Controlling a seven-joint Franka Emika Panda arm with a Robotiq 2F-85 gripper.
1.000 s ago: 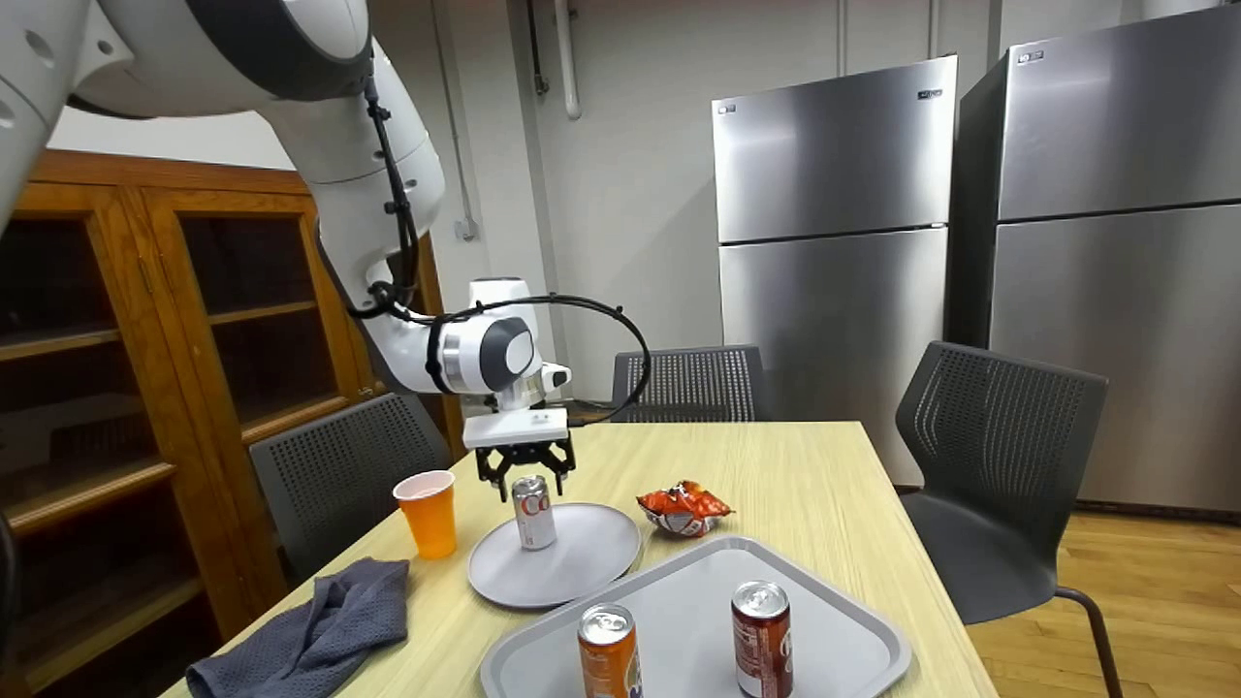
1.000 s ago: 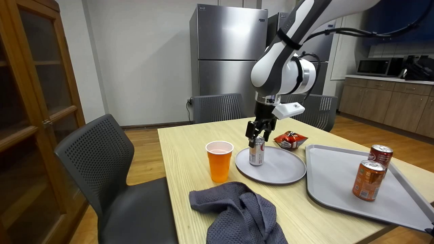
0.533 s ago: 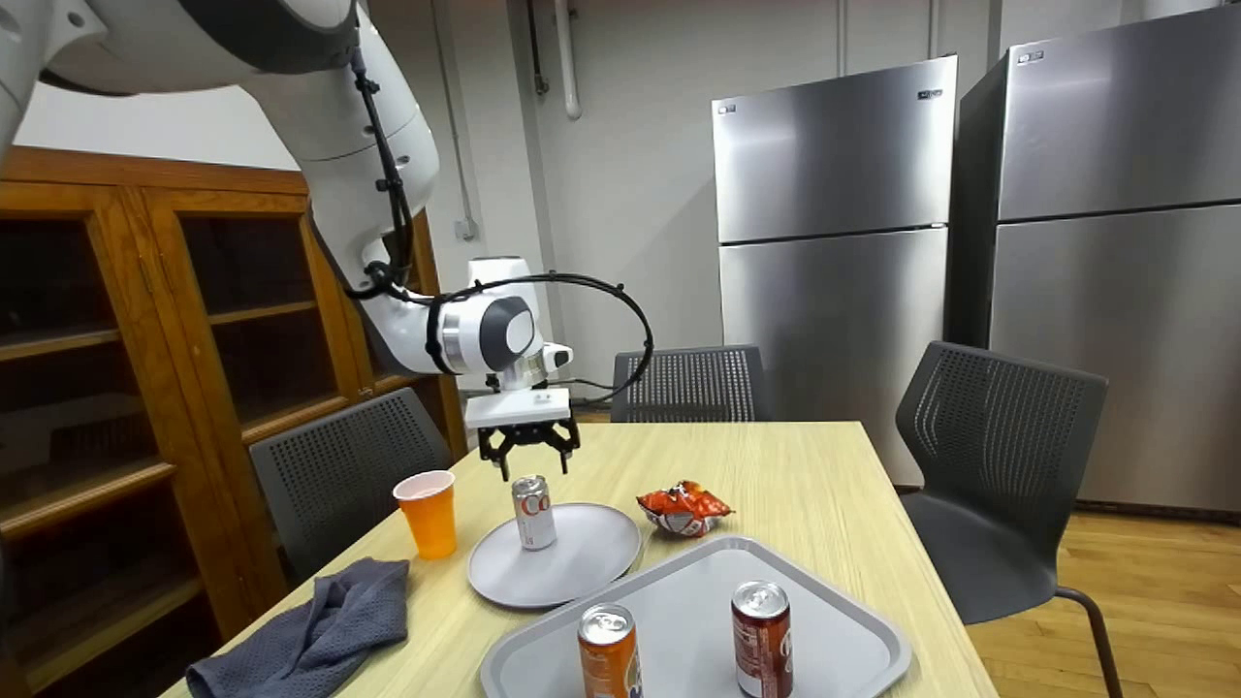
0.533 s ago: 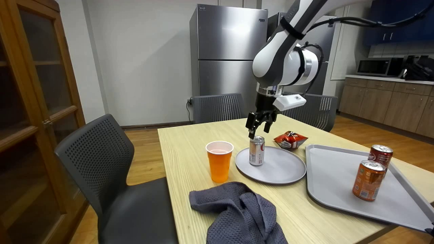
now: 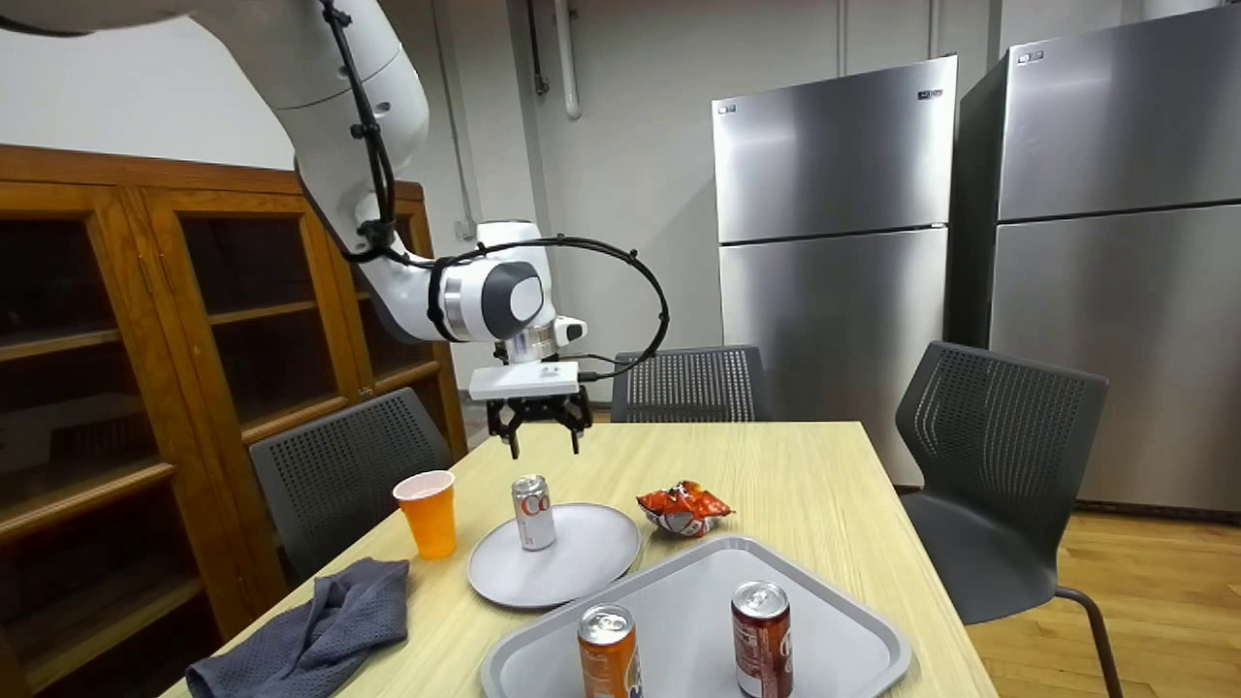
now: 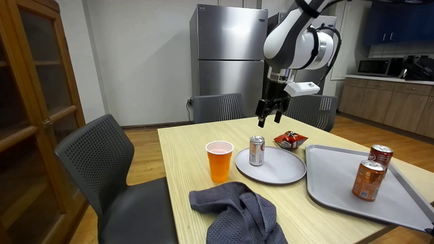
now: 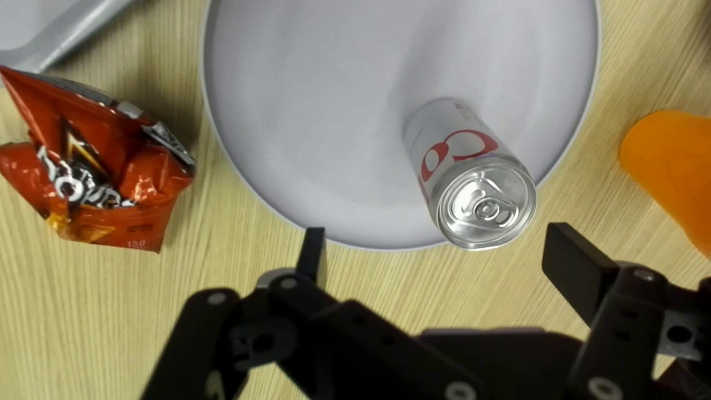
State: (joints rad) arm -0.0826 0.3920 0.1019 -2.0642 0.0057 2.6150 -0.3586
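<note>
Silver can [image 7: 466, 172] on grey plate [image 7: 311, 111]

One can, upright, stood off-centre. Fingers [image 7: 577, 272], spread, hung higher, apart from it. Surface [image 6: 190, 142] also carried one orange cup [image 6: 219, 164] and one red snack bag [image 6: 290, 140], near the plate.

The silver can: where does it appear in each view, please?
In an exterior view: silver can, left of centre, lower half.
In an exterior view: silver can, right of centre, lower half.
Wrist view: silver can, right of centre, top end toward the camera.
Shared landmark: red chip bag, right of the can in both exterior views, left in the wrist view.
</note>
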